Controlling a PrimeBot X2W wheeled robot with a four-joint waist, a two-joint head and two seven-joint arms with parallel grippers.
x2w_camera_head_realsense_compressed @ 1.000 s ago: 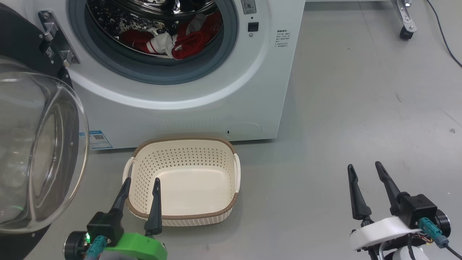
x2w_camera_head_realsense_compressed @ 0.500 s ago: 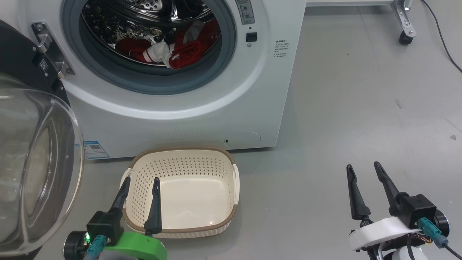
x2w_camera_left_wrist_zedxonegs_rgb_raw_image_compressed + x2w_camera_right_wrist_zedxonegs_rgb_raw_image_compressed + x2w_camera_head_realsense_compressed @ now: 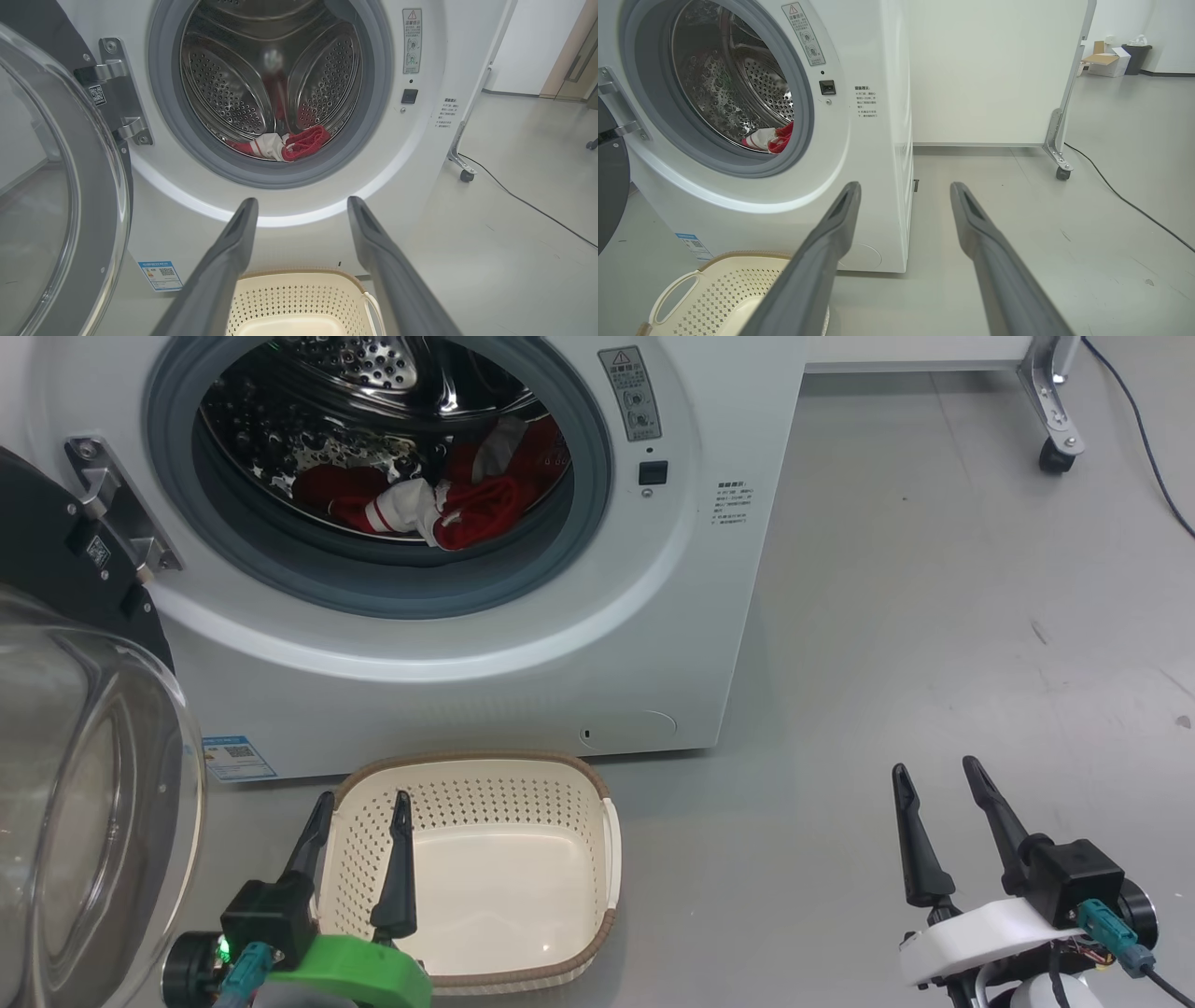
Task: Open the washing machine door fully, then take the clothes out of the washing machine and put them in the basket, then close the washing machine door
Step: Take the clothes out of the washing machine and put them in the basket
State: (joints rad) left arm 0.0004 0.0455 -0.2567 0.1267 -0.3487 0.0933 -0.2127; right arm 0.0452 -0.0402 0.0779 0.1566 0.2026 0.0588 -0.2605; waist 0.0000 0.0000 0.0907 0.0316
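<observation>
Washing machine door (image 3: 84,784), nearest at the left: swung well out on its hinge (image 3: 117,513), domed glass turned toward the room, the round opening thereby unobstructed; judged fully open or close to it. Left gripper (image 3: 363,798), low at the near left, fingers spread wide and holding nothing, seen against the near left corner of the basket (image 3: 467,758); aimed, by its wrist view, straight at the opening, hence probably staged for the reach inside. Right gripper (image 3: 935,767), low at the near right over bare floor (image 3: 840,663), fingers likewise apart and empty, well clear of basket and machine; apparently parked out of the way. Basket, empty, standing on the floor just before the foot of the washing machine (image 3: 448,700) and directly below the opening: placed for a short carry from drum to basket. Farther back, grey gasket (image 3: 373,593) ringing the perforated drum (image 3: 355,373). Clothes (image 3: 439,509), red with a white-banded piece among them, heaped at the bottom of the drum near its front lip, not yet touched. First step judged done; unloading not yet begun; door closing last. Likely hazard: fabric snagging on the gasket lip during withdrawal.
</observation>
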